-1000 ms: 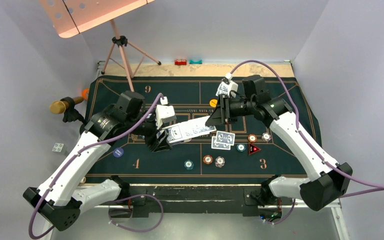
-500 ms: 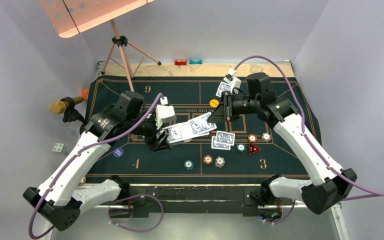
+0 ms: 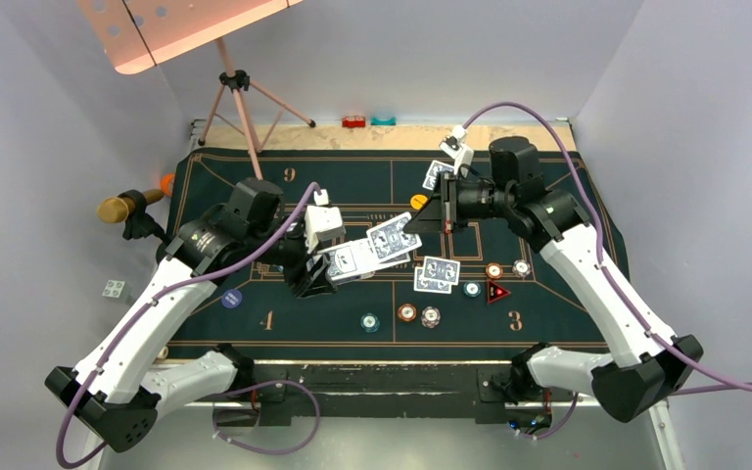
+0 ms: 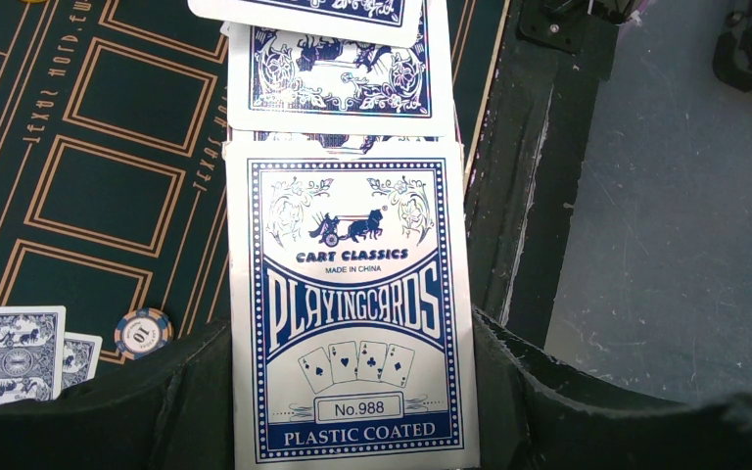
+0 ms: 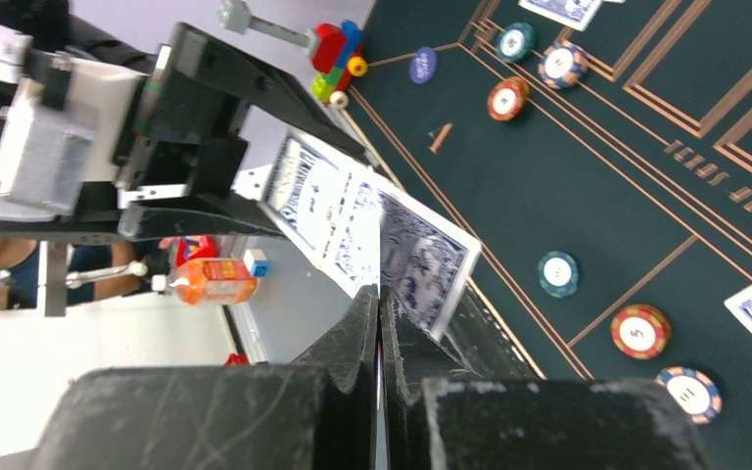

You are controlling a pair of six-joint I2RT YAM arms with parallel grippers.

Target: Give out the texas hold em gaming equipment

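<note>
Mid-deal over the green felt mat point(image 3: 568, 196): at far left a flat blue disc point(image 3: 232, 299) lies by the mat's edge. Beside it, the left arm climbs from its base at the desk's near corner and bends inward over the felt. Its wrist is turned so the left end effector point(image 3: 318, 274) grips the card pack point(image 4: 352, 323) across its width. The pack is held above the felt with its open end towards the partner arm, a presentation that seems meant to let cards be drawn off one at a time. Several blue-and-white backs fan out point(image 4: 338, 69) past the pack's mouth.

At centre, the top card point(image 3: 393, 238) sits skewed off the fan. The right end effector point(image 5: 380, 323) has its fingers pressed together, and the card's edge runs into the seam between them, apparently a pinch on that single card.

Further right, two dealt cards point(image 3: 437, 274) lie overlapping on the felt, a yellow disc point(image 3: 418, 202) sits beyond them, and striped chips point(image 3: 407, 312) are scattered nearer the desk's front edge, just left of a red triangle marker point(image 3: 496, 291).

The right arm rises along the mat's right side, folds at the elbow near the far edge and reaches back leftward, roughly level, towards the pack.
</note>
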